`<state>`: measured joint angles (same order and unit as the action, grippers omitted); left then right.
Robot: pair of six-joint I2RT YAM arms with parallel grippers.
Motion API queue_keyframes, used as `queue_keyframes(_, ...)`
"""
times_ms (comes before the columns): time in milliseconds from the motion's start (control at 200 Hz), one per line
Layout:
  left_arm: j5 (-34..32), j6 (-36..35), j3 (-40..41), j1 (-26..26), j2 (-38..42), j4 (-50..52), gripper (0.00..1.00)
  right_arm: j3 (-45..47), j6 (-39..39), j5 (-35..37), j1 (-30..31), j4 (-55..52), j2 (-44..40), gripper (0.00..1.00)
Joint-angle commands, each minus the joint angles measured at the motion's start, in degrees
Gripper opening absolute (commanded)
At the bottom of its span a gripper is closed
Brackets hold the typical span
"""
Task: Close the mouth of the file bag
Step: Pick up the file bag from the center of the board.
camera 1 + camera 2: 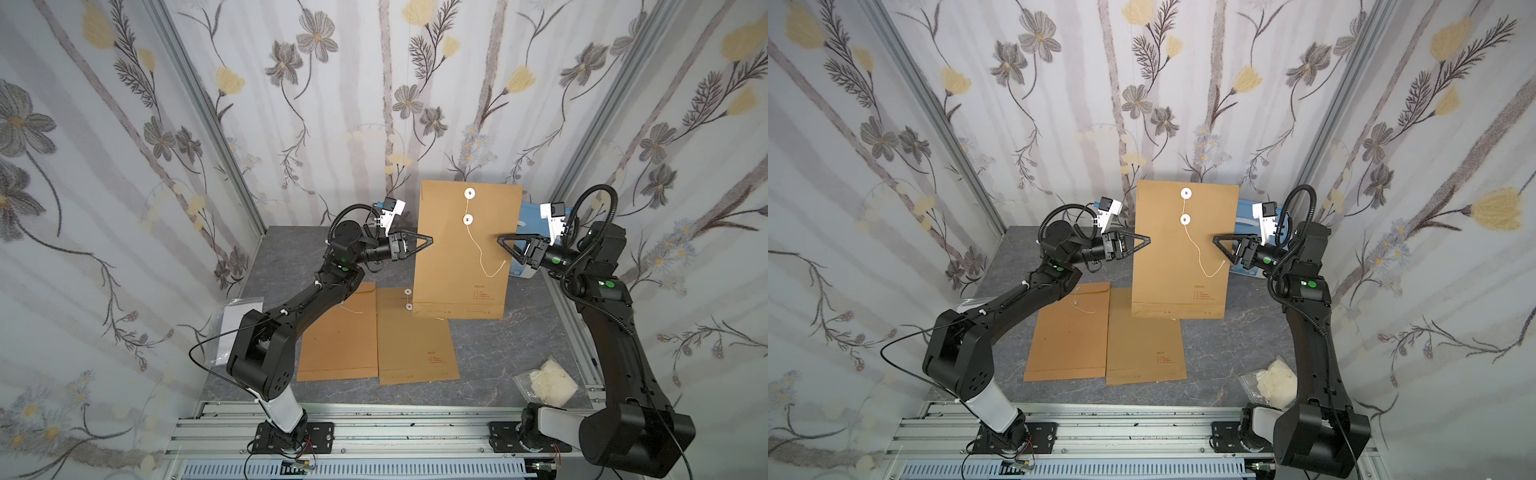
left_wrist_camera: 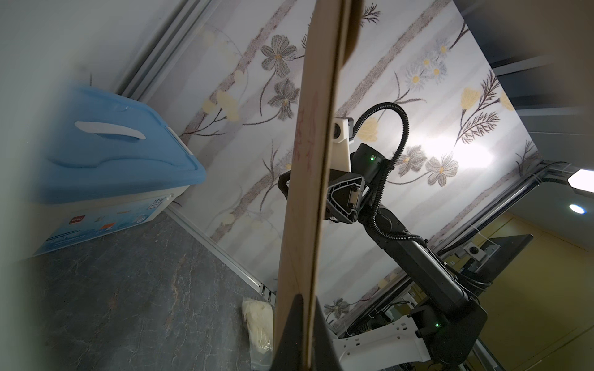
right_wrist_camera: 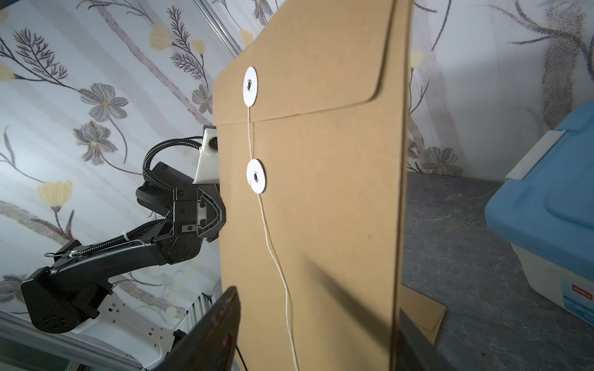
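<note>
Top views both show a grey marbled tabletop walled by flowered wallpaper, with the file bag held upright over it, its red print too small to read; left wrist view, the left gripper clamped on one edge; right wrist view, the right gripper with jaws apart astride the opposite edge

The left gripper pinches the left edge of a brown file bag, holding it upright above the grey table. The right gripper reaches over the bag's right edge, near a string hanging loose below two white discs. Two more bags lie flat underneath.
</note>
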<state>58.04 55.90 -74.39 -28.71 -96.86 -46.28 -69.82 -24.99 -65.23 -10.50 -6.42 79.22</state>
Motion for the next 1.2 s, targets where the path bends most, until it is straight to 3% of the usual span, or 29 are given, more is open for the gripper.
queue_keyframes(0,0.8,0.7,-0.4,0.0,0.0,-2.6,0.0,-0.6,0.6,-1.8,0.1,0.4,0.1,0.53)
queue_keyframes(195,0.6,0.7,-1.0,0.1,-0.9,-2.1,0.0,-2.3,0.0,-3.5,0.4,-0.2,1.2,0.43)
queue_keyframes(335,0.5,0.5,-1.4,0.1,-1.6,-1.3,0.0,-2.7,0.5,-3.5,0.8,-1.2,1.2,0.22)
queue_keyframes(575,0.3,-0.1,-1.3,0.1,-1.7,-0.5,0.0,-2.7,2.3,-2.8,1.2,-3.5,1.0,0.02)
queue_keyframes(894,-1.2,-5.5,-1.4,0.1,0.1,7.2,0.0,-2.7,2.8,-1.7,1.8,-4.4,0.3,0.0)
queue_keyframes(964,-2.3,-8.3,-1.5,0.1,0.8,10.8,0.11,-2.8,2.1,-1.7,1.9,-3.9,-0.3,0.0)
queue_keyframes(1009,-2.9,-10.0,-1.7,0.1,1.2,12.8,0.25,-2.8,1.6,-1.6,2.0,-3.4,-0.7,0.0)
queue_keyframes(1099,-4.1,-12.0,-1.7,0.1,1.7,14.5,0.43,-2.8,0.5,-1.6,2.3,-2.4,-1.7,0.0)
queue_keyframes(1194,-5.0,-12.9,-2.2,0.2,1.6,14.7,0.46,-2.5,-1.1,-1.5,3.0,-1.1,-2.8,0.0)
